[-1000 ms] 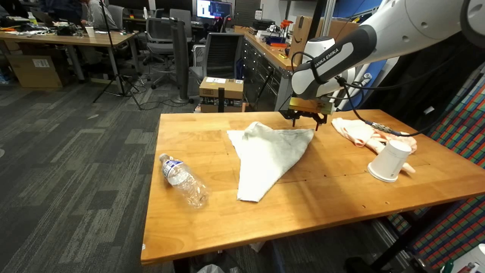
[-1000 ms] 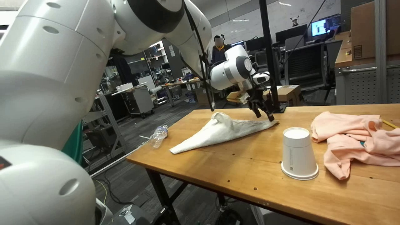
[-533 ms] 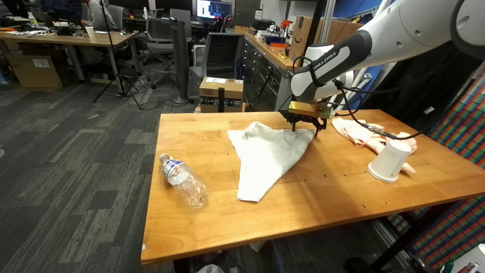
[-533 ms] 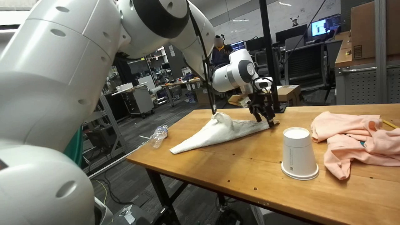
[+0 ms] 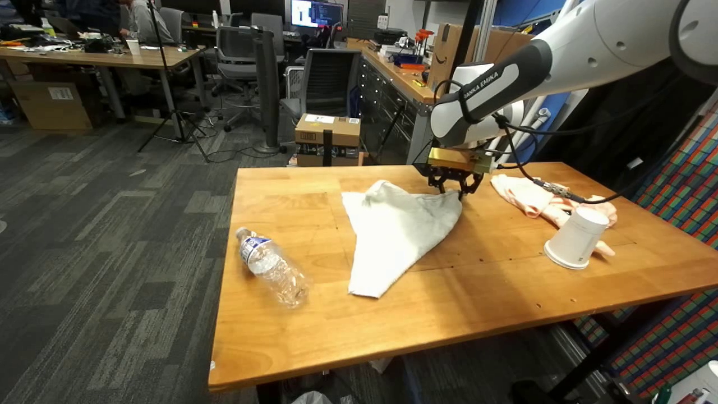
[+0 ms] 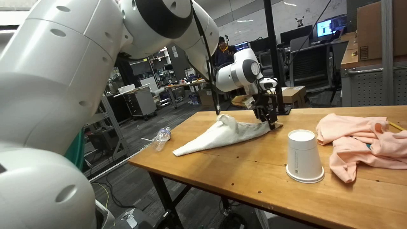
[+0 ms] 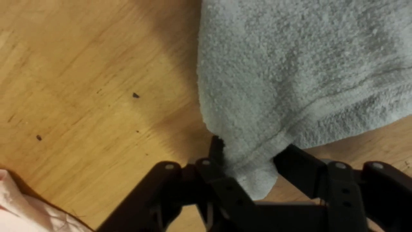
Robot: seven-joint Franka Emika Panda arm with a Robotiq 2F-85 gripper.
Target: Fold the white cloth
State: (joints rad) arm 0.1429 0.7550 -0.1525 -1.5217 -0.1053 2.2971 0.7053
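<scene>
In an exterior view, with twelve o'clock being set straight up from its middle, the cloth (image 5: 395,230) is being borne by the table (image 5: 314,336), its narrow end being aimed at seven and a soft hump being formed between eleven and twelve. At about two o'clock a corner (image 5: 452,206) is being pinched by the gripper (image 5: 451,192). In the wrist view, cloth is being bunched between the fingers (image 7: 299,170), with a short tip being left free toward six o'clock; how hard it is being squeezed is not being revealed.

From the nap and loose wrinkles, something light, limp and far from fragile is being inferred, and with so rough a surface little slipping is being expected. Stiffness is hardly being offered, so sagging and dragging over the table are being foreseen once the corner is being raised. The corner is being judged a good hold, a whole side being put within reach of a fold. As a second edge is seemingly being shown beside the hem, a double layer is possibly being caught. Apart from the cloth are being seen the bottle (image 5: 273,269), past eight o'clock, and the cup (image 5: 578,238), at three.
</scene>
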